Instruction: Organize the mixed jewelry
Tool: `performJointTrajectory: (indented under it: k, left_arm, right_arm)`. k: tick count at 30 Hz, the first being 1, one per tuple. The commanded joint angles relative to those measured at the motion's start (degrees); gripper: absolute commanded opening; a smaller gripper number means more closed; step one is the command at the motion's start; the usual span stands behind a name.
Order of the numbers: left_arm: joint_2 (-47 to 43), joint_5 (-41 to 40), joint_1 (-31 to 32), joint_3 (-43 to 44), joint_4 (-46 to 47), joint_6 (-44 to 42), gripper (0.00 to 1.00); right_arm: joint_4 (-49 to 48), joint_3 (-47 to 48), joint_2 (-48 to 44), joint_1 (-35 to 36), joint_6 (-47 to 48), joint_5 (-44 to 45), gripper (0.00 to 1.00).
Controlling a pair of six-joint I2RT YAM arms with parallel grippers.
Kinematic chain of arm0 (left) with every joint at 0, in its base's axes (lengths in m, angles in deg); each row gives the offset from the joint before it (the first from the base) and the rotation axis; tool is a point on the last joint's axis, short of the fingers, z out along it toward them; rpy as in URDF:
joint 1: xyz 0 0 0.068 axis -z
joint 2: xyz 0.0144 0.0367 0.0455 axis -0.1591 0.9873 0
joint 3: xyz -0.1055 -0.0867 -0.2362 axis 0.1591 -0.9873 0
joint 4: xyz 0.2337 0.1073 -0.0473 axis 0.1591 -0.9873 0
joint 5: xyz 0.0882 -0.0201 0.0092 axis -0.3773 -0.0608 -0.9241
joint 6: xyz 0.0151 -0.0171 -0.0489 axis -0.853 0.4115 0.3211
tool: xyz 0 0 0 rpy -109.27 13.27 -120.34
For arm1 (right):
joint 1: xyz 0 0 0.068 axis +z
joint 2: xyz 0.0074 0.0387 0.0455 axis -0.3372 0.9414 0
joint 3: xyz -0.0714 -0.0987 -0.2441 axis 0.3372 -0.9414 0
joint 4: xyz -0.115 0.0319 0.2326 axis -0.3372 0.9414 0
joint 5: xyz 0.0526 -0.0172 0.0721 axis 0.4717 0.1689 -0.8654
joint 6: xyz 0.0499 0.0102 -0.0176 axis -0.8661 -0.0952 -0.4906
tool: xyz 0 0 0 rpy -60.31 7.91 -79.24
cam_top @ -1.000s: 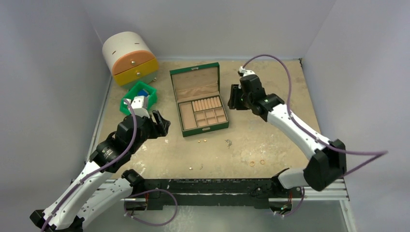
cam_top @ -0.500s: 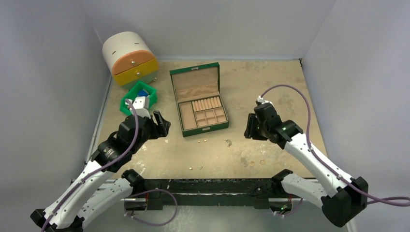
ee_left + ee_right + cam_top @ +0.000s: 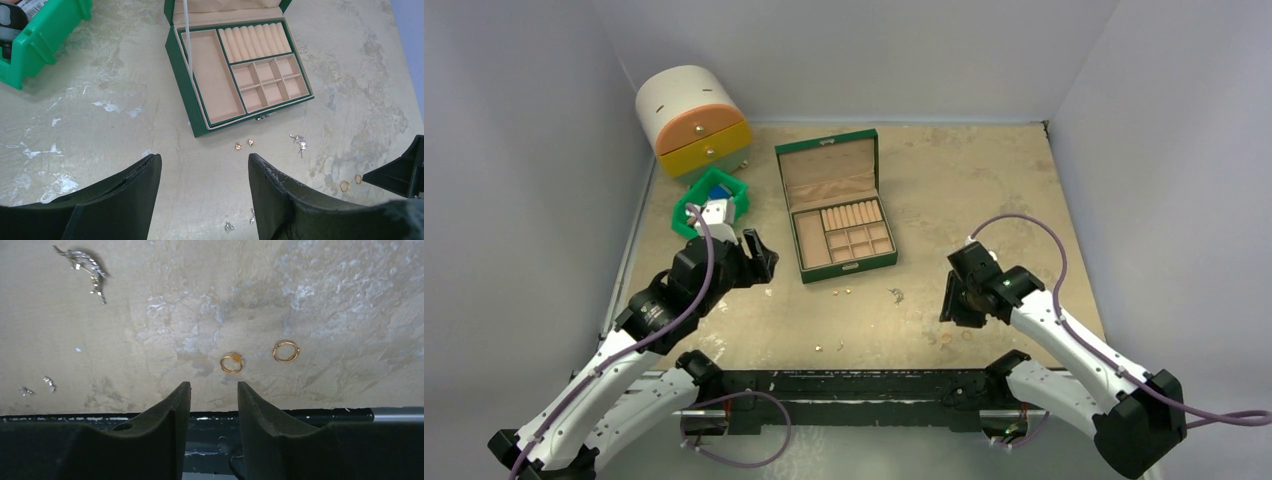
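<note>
The mixed jewelry lies loose on the table in front of the open green jewelry box (image 3: 849,268). Two gold rings (image 3: 231,362) (image 3: 285,351) lie just beyond my right gripper (image 3: 214,386), which hangs low near the table's front edge (image 3: 959,300). Its jaws stand narrowly open with nothing between them. A silver charm (image 3: 85,262) and tiny silver studs (image 3: 37,387) lie further left. My left gripper (image 3: 205,162) is open and empty, left of the box (image 3: 180,80). It looks onto two gold studs (image 3: 244,144), the charm (image 3: 298,142) and silver studs (image 3: 229,226).
A green plastic bin (image 3: 712,203) sits just behind my left gripper. A round cabinet with orange and yellow drawers (image 3: 692,122) stands at the back left corner. Grey walls close in both sides, and the black mounting rail (image 3: 854,385) runs along the front edge.
My right arm has swung from beside the box towards the front edge and come down over the gold rings, its jaws narrowing a little. The left arm has barely moved.
</note>
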Motion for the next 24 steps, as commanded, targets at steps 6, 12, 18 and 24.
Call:
performJointTrajectory:
  k: [6, 12, 18, 24]
  left_arm:
    - [-0.13, 0.93, -0.33, 0.07, 3.22, -1.45, 0.64]
    - [-0.84, 0.9, -0.3, -0.03, 3.27, -1.42, 0.64]
    - [-0.94, 1.11, -0.33, 0.01, 3.31, -1.58, 0.64]
    - [-0.96, 1.19, -0.28, -0.07, 3.31, -1.65, 0.64]
  right_arm:
    - [-0.44, -4.8, 2.49, 1.57, -6.93, 2.66, 0.41]
    - [-2.33, -5.18, 6.25, 2.69, -8.09, 4.15, 0.37]
    - [-2.03, -4.43, 9.9, 5.15, -9.62, 5.49, 0.35]
    - [-0.94, -3.51, 12.17, 7.19, -12.12, 7.46, 0.33]
